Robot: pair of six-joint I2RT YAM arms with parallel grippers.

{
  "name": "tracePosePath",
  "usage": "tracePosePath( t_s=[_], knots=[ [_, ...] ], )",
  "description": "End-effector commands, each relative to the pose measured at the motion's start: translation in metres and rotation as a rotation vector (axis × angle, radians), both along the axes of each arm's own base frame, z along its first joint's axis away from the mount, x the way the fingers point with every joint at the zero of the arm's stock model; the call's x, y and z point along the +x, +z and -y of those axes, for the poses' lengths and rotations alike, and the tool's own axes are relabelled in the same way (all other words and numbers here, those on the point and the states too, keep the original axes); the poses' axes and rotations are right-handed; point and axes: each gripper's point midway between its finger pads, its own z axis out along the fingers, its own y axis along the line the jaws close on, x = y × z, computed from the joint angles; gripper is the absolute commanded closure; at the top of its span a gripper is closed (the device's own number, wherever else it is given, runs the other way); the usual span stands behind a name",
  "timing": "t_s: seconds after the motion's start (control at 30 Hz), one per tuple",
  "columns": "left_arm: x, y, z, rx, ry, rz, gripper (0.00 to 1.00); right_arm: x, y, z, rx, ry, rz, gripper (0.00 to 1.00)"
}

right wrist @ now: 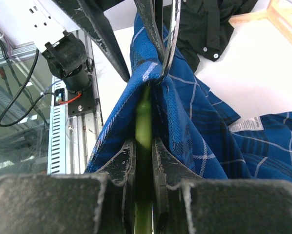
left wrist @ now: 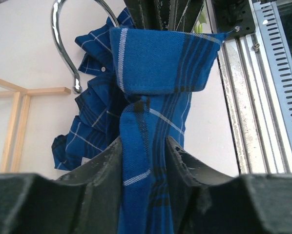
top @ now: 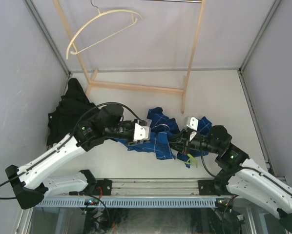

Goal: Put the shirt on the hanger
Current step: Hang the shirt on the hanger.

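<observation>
The blue plaid shirt (top: 160, 134) lies bunched on the table between my two grippers. My left gripper (top: 145, 134) is partly open around a fold of the shirt (left wrist: 146, 170) by its collar. The hanger's silver hook (left wrist: 68, 53) curves up behind the collar. My right gripper (top: 185, 139) is shut on the lime-green hanger (right wrist: 144, 146), whose bar runs up under the shirt cloth (right wrist: 195, 126). A short green end of the hanger (top: 191, 159) sticks out near the table's front edge. The rest of the hanger is hidden in the shirt.
A plain black garment (top: 68, 114) lies at the left wall. A wooden rack (top: 136, 87) stands at the back, with a pale cream hanger (top: 102, 27) hanging on it. A metal rail (top: 151, 187) runs along the front edge.
</observation>
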Motion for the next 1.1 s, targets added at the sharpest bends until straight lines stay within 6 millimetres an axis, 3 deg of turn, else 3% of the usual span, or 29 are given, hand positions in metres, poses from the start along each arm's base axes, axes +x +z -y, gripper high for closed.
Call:
tracePosePath(
  t_s=[0.0, 0.37, 0.5, 0.63, 0.83, 1.07],
  knots=[
    [-0.002, 0.019, 0.004, -0.061, -0.018, 0.032, 0.56, 0.003, 0.060, -0.001, 0.150, -0.017, 0.147, 1.00],
    [-0.004, 0.017, 0.006, -0.061, -0.028, 0.026, 0.69, -0.006, 0.068, -0.006, 0.181, 0.045, 0.156, 1.00],
    [-0.006, 0.016, 0.007, -0.060, -0.042, 0.013, 0.64, -0.013, 0.068, -0.008, 0.182, 0.085, 0.170, 1.00],
    [-0.015, 0.013, 0.007, -0.055, -0.081, -0.014, 0.49, -0.016, 0.069, -0.009, 0.176, 0.113, 0.201, 1.00],
    [-0.027, 0.017, 0.006, -0.056, -0.138, -0.040, 0.53, -0.012, 0.065, -0.007, 0.094, 0.103, 0.257, 1.00],
    [-0.035, 0.010, 0.002, 0.035, -0.150, -0.128, 0.56, -0.011, 0.074, 0.002, 0.065, 0.082, 0.339, 1.00]
  ],
)
